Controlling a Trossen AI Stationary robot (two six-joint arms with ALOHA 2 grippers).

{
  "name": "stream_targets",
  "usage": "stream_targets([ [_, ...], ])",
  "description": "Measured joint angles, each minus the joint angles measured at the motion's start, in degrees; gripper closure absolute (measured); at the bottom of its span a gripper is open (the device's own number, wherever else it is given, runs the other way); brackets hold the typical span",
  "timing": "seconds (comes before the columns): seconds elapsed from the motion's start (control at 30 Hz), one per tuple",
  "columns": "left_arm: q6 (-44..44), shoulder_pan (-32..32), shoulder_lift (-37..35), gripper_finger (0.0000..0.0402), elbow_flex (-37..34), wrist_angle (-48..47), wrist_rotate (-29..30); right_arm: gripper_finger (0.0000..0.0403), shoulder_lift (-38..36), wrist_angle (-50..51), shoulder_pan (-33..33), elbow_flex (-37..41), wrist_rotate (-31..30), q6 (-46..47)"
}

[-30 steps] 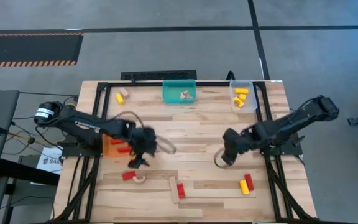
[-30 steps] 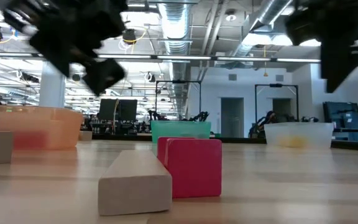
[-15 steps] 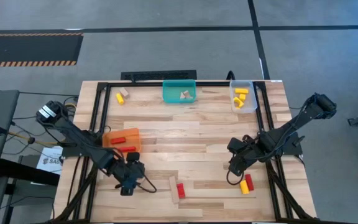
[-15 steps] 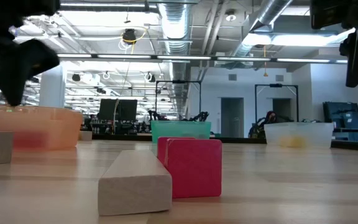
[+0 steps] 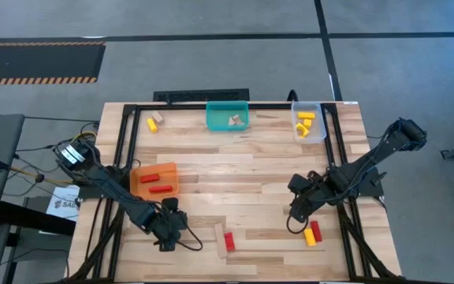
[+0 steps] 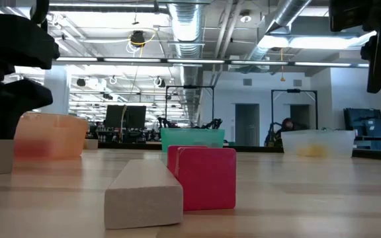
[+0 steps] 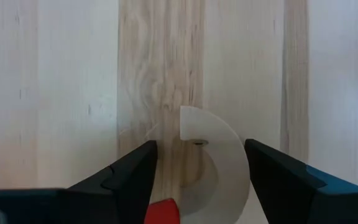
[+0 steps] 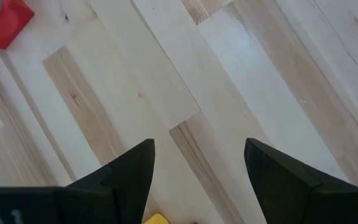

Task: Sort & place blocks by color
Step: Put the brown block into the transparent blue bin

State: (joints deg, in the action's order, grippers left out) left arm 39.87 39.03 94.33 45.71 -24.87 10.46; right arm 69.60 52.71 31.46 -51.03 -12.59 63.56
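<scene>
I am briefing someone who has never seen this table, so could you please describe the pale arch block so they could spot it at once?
Start at the orange bin on the table's left side, then follow the left gripper hovering near the front edge. The pale arch block lies flat between its open fingers, beside a red block; it alone is both pale and curved.

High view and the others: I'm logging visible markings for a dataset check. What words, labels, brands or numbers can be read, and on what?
"SA": only these letters of a cut-off, blurred word show, on the white printed sheet beside the table's left edge in the high view.
No other text is readable: the red, yellow and pale wooden blocks and the orange, teal and clear plastic bins carry no markings.
</scene>
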Motion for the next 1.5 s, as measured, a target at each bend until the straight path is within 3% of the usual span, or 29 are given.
stream_targets([
  [0.17, 0.4, 0.2, 0.1, 0.02, 0.0, 0.1, 0.2, 0.0133, 0.0, 0.0, 0.0, 0.0, -0.4, 0.0],
  [0.37, -0.1, -1.2, -1.6, 0.0351, 0.8, 0.1, -2.6, 0.0133, 0.0, 0.0, 0.0, 0.0, -0.9, 1.2],
  [0.4, -0.8, -1.9, -2.7, 0.0362, 1.1, 0.5, -2.4, 0.0133, 0.0, 0.0, 0.0, 0.0, -0.9, 1.9],
  [0.63, -17.4, -14.9, -15.6, 0.0357, 4.2, 1.9, 9.1, 0.0133, 0.0, -1.6, 0.4, 0.0, -1.1, 6.9],
  [0.77, -24.2, -27.2, -20.8, 0.0358, 5.7, 12.8, 12.0, 0.0133, 0.1, -5.1, 0.5, 0.0, -3.5, 10.2],
  [0.87, -27.6, -36.9, -20.8, 0.0358, 5.7, 21.8, 11.0, 0.0133, 0.9, -8.3, 0.8, 0.0, -6.0, 10.6],
  [0.93, -27.8, -44.0, -19.1, 0.0358, 5.7, 27.0, 7.2, 0.0133, 1.6, -10.1, 0.8, 0.0, -6.4, 10.6],
  [1.1, -21.0, -59.4, -12.0, 0.0358, 6.6, 29.0, -3.6, 0.0133, 4.4, -14.8, 0.8, 0.0, -6.5, 14.6],
  [1.23, -22.3, -67.2, -2.8, 0.0358, 13.9, 28.7, -11.0, 0.0133, 6.8, -18.9, 0.8, 0.0, -6.4, 14.7],
  [1.5, -23.2, -74.4, 18.2, 0.0357, 38.4, 5.1, -18.0, 0.0133, 9.3, -22.0, 1.2, 0.0, -5.4, 19.2],
])
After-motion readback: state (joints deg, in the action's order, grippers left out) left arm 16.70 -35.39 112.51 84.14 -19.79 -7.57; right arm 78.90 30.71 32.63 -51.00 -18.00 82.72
